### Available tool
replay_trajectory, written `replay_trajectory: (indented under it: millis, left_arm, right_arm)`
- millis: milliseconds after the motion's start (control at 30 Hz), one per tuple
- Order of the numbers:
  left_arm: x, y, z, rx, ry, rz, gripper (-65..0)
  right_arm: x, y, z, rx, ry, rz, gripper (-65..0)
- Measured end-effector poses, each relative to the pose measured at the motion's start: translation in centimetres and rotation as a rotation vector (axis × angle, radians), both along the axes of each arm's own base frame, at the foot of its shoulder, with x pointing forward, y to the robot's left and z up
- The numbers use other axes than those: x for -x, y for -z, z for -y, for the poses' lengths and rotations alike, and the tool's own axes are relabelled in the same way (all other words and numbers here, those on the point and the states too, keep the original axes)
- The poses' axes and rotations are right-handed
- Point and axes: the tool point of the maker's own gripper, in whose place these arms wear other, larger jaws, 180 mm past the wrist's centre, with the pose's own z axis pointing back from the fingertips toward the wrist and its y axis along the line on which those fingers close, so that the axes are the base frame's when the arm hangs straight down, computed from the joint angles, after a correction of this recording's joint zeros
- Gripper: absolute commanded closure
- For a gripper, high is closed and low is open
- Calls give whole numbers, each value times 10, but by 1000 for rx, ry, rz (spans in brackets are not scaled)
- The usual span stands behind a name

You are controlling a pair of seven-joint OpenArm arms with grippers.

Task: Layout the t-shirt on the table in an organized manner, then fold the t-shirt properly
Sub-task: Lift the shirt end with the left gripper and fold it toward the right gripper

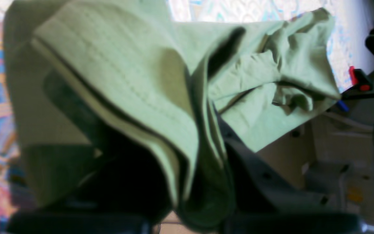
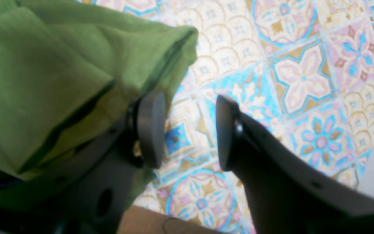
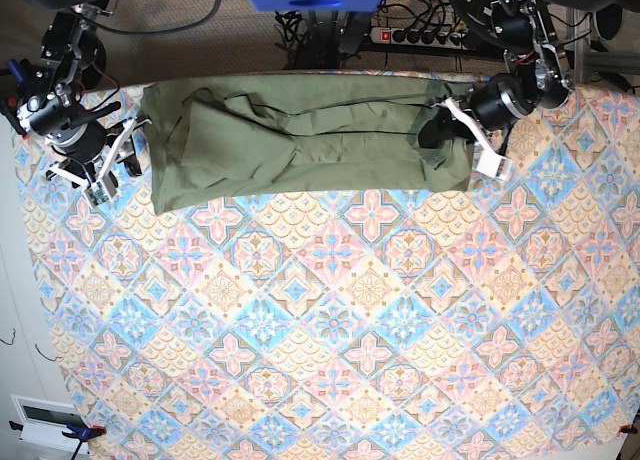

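Left gripper (image 3: 447, 123) is clenched on a bunched edge of the t-shirt (image 3: 300, 145), while the right gripper (image 2: 190, 130) stands released just beside the opposite edge, gripping nothing. Garment lies as a rumpled, partly doubled band along the far side of the table (image 3: 330, 360) (sleeves and neck not distinguishable). Judged: layout incomplete, proper folding not yet done.

The base camera hangs high up and looks straight down at the whole table (image 3: 330, 350), far from everything. Each wrist camera sits just behind its own claw and looks out past the tips, very close. All three views share the t-shirt (image 3: 300, 140) and the patterned cloth next to the claws.
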Motion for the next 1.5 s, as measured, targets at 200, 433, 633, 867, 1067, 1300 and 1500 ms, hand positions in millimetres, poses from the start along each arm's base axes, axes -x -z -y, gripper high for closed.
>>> replay_trajectory:
  millis: [200,433,633,867,1067,1300,1500]
  left_arm:
    - [-7,5,34,54,47,-4,0]
    - [-11,16,33,67,40,-38,-231]
    - [-13,-19,42,115,61,59,-395]
    - [-15,-53,41,221,85,140,-388]
    - [-14,-53,28,183,99,138,-388]
    - [-12,-43,-7,55,105,113,-388]
    - [-18,-39,-50,-45,4,110,-387]
  right_arm:
    - [0,0,0,1,0,-1,-245]
    - [1,1,0,0,1,-1,-245]
    - [1,0,0,2,0,-2,-245]
    - [1,0,1,3,1,-2,-245]
    - [1,1,0,0,0,-2,-245]
    - [0,0,0,1,-1,-1,-245]
    - [3,11,-17,-5,-55,-42,-251]
